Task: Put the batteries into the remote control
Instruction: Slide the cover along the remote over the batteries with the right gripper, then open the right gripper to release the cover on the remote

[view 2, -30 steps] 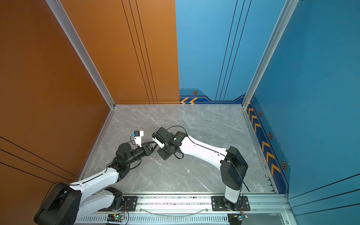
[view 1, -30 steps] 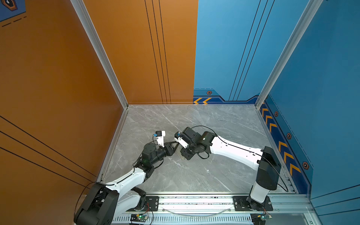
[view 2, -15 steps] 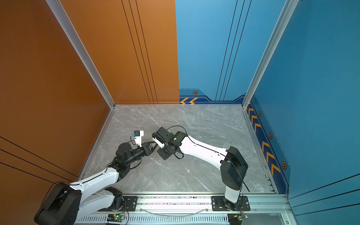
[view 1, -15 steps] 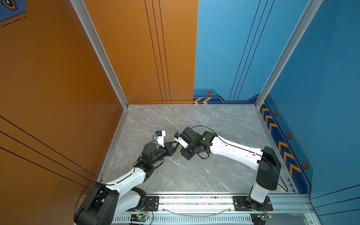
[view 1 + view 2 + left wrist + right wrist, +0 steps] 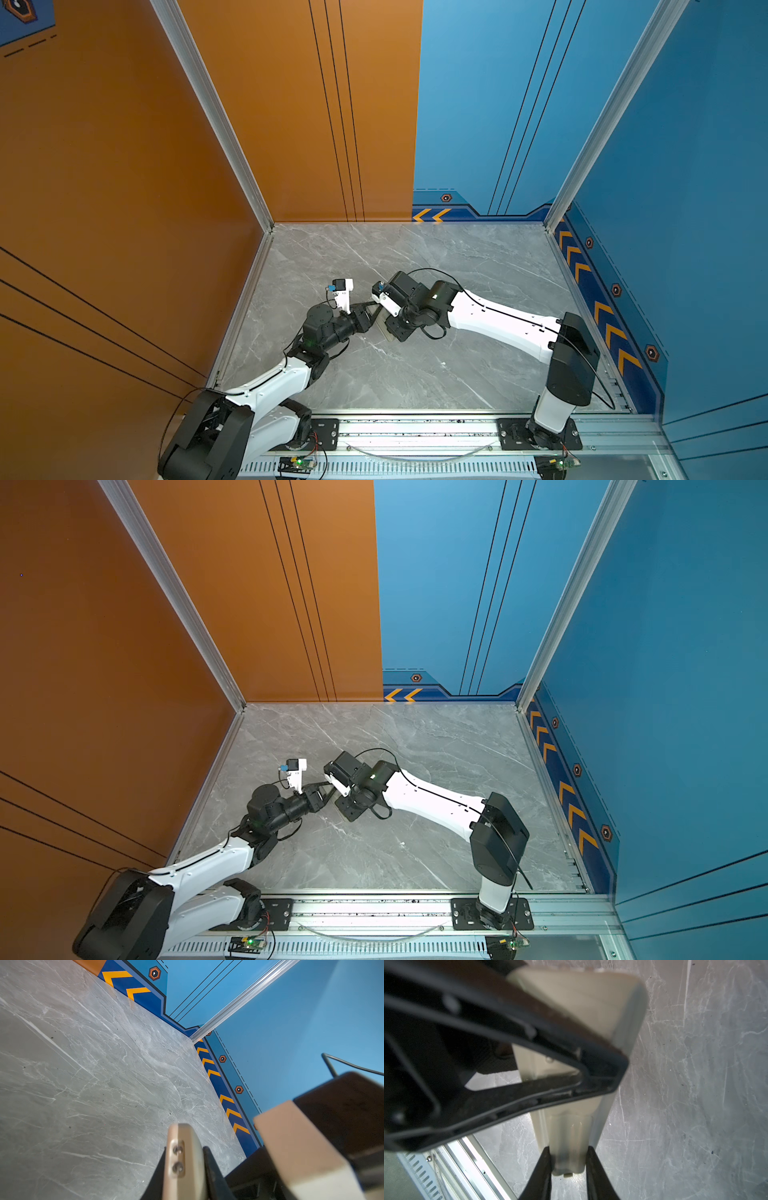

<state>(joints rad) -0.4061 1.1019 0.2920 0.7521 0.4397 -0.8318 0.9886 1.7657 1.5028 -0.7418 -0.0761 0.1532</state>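
L tool (image 5: 185,1148) + R tool (image 5: 568,1153) block each other at remote (image 5: 566,1136); table (image 5: 478,365) far side open.

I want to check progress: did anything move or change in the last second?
Little visibly changed. The left gripper stays shut on the remote and the right gripper is opening around it, both in the same place as before.

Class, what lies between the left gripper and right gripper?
The remote control, which left gripper holds and right gripper has its fingers around; see both wrist views.
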